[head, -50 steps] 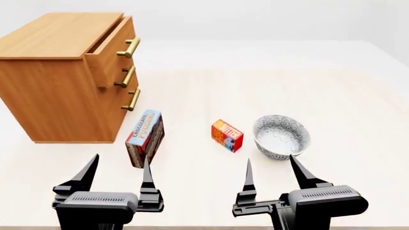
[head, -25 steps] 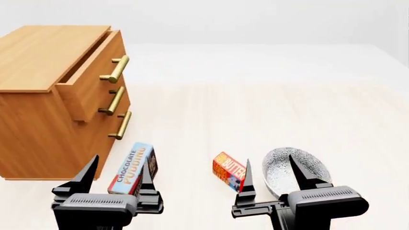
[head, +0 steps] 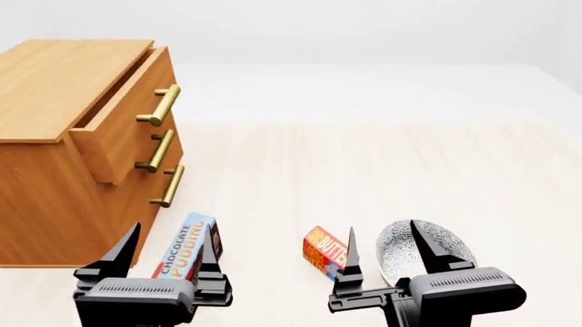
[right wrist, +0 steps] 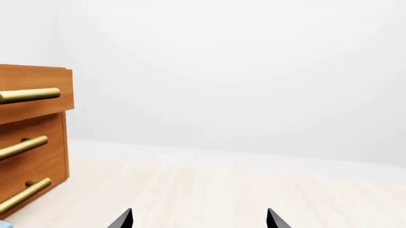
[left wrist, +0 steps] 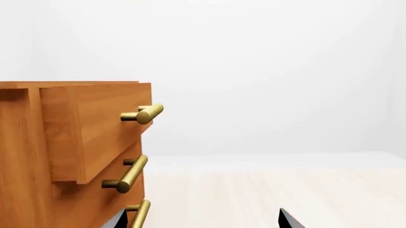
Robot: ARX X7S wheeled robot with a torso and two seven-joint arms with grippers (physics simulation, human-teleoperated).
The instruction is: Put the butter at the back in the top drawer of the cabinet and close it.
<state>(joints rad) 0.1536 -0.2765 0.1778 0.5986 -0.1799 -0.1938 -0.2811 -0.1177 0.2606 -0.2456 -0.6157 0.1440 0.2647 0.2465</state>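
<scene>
The light-brown wooden cabinet (head: pixel 54 157) with three stacked drawers and brass bar handles stands at the left of the pale wooden table (head: pixel 382 170), by far the biggest thing in the head view; its top drawer (head: pixel 118 126), the uppermost light-brown front with a brass bar handle, is pulled partly out, so a dark gap shows along its upper edge; the two lower drawers sit flush. Next in size, the right gripper (head: pixel 380 255), black with two pointed fingers, and the left gripper (head: pixel 171 248), of the same make, both stand with fingers spread apart and nothing between them; the grey speckled bowl (head: pixel 437 246) lies partly behind the right gripper; the upright blue and dark brown "Chocolate Pudding" box (head: pixel 187 245) stands just ahead of the left gripper, near the cabinet's foot. Smallest, the butter (head: pixel 323 251), a small red and orange-yellow rectangular box with white lettering, lies on the table between pudding box and bowl, touching neither as far as can be told.

The butter lies just ahead of the right gripper's inner finger and slightly toward the robot's left of it; its long axis runs slantwise, from near-right to far-left; the right arm is plainly the nearer, so it looks the likelier arm to grasp, with a turn of the wrist to meet the slant.

Only the head view shows the butter, bowl and pudding lettering; both wrist views look level across the table at the cabinet; the left wrist view shows the drawer's side standing proud of the cabinet face.
</scene>
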